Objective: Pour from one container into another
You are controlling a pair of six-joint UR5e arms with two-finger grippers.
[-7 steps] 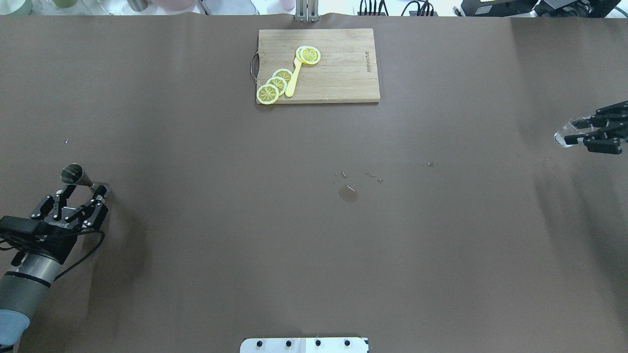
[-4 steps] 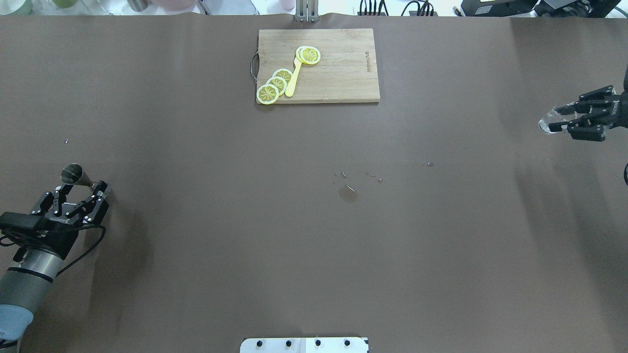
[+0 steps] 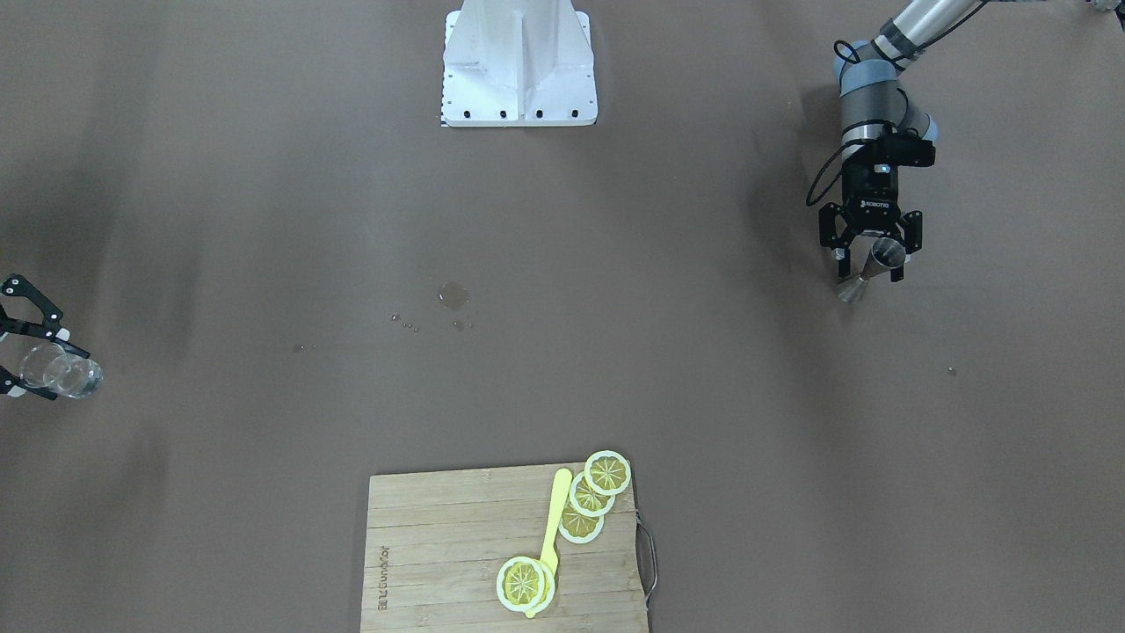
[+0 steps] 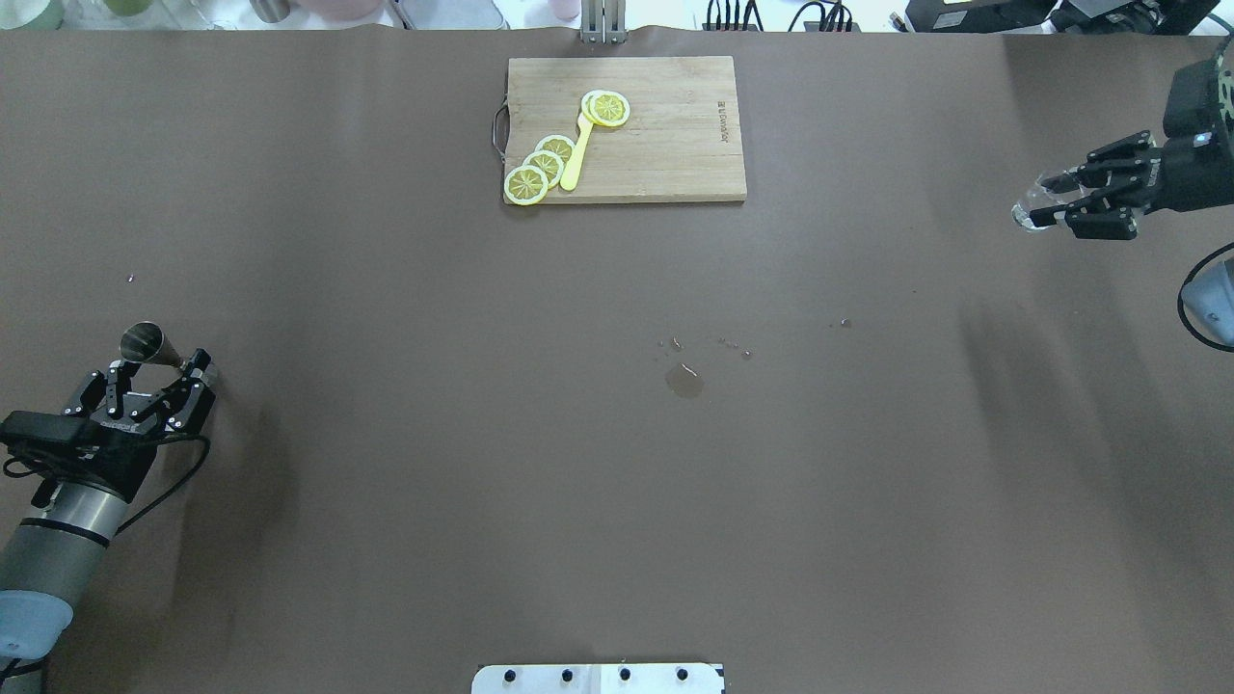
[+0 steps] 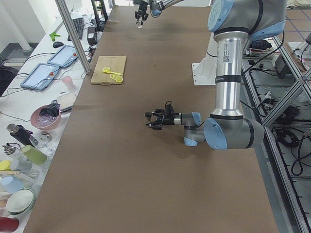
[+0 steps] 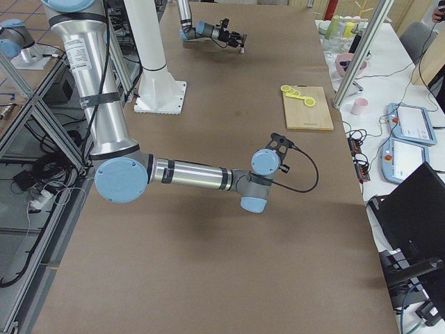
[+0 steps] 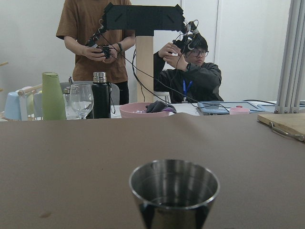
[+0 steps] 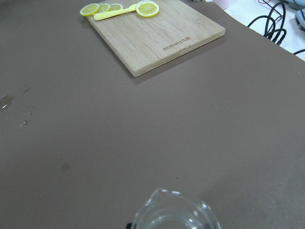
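Jigger (image 4: 145, 342) at 9 o'clock: light, slick, grip waist; L claw (image 4: 159, 366) apart, prob. straddling it; R claw (image 4: 1043, 200) clamps fragile cup (image 3: 75, 378).

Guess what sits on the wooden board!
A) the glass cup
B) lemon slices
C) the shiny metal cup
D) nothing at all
B: yellow lemon slices lie on the wooden board, while the glass cup is in the right gripper and the metal jigger is far off, between the fingers of the left gripper.
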